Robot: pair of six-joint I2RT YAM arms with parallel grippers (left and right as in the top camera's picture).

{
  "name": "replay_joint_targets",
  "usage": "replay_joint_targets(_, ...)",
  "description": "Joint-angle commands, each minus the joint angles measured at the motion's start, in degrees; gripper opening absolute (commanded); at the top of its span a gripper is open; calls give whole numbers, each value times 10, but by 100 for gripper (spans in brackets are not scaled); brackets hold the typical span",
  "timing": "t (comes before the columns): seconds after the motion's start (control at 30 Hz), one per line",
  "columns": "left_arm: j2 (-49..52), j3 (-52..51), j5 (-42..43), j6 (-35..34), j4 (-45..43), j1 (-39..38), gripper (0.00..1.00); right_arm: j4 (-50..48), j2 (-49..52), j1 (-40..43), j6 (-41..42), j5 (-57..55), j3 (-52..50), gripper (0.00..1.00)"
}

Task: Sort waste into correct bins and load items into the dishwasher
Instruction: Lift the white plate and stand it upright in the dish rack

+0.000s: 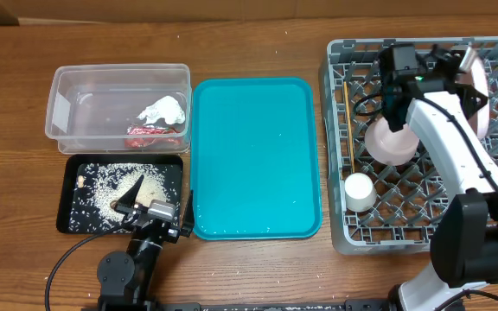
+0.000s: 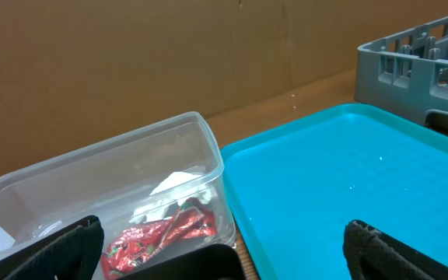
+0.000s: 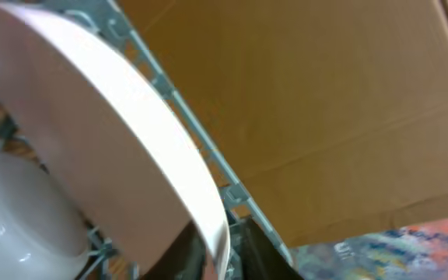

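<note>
- Clear plastic tub (image 1: 63,104), far left of the desk (image 1: 258,34): holds the crumpled white napkin (image 1: 164,111) and the red foil wrapper (image 1: 150,136), which lie touching each other at its right end.
- Black tray (image 1: 72,216), just in front of the tub: loose white rice (image 1: 102,186) is scattered across it.
- Left fingers (image 2: 61,253): spread wide apart and holding nothing. They hover over the black tray's right end and point toward the tub and the teal tray.
- Teal serving tray (image 1: 256,155), middle of the desk: nothing on it that I can make out.
- Grey dish rack (image 1: 331,155), right side:
  - The wooden chopsticks (image 1: 350,121) lie along its left edge.
  - The small white cup (image 1: 360,190) sits front-left.
  - The pale bowl (image 1: 392,145) is among the pegs behind the cup.
- Round white plate (image 1: 482,104): on edge toward the rack's far right, near the bowl. Its rim runs between the right fingers (image 3: 251,253), which are starting to open and let go of it.
- Step in hand, as I judge it: racking the plate, seemingly the last item, as the waste looks sorted. I cannot tell whether its lower edge is seated between pegs.
- Next move calls for parting the fingers the rest of the way. They should then lift away without nudging the bowl.
</note>
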State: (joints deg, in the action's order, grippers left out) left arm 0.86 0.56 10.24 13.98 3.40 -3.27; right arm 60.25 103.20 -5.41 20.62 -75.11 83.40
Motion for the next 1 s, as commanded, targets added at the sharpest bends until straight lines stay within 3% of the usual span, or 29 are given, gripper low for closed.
replay_joint_targets(0.0, -6, -3, -2, 9, -1, 3, 100, 15, 0, -5, 2, 41, -2, 22)
replay_joint_targets(0.17, -6, -3, -2, 9, -1, 4, 100, 60, 0, -8, 49, 69, -2, 26)
replay_joint_targets(0.23, -6, -3, -2, 9, -1, 3, 100, 83, -3, -11, 78, 69, -2, 38)
replay_joint_targets(0.3, -6, -3, -2, 9, -1, 4, 100, 103, -16, -19, 127, 71, -1, 70)
replay_joint_targets(0.47, -6, -3, -2, 9, -1, 4, 100, 106, -68, -41, 153, 97, 0, 82)
replay_joint_targets(0.8, -6, -3, -2, 9, -1, 4, 100, 110, -220, -103, 150, 273, 0, 87)
replay_joint_targets(0.97, -6, -3, -2, 9, -1, 4, 100, 108, -304, -159, 66, 452, 0, 91)
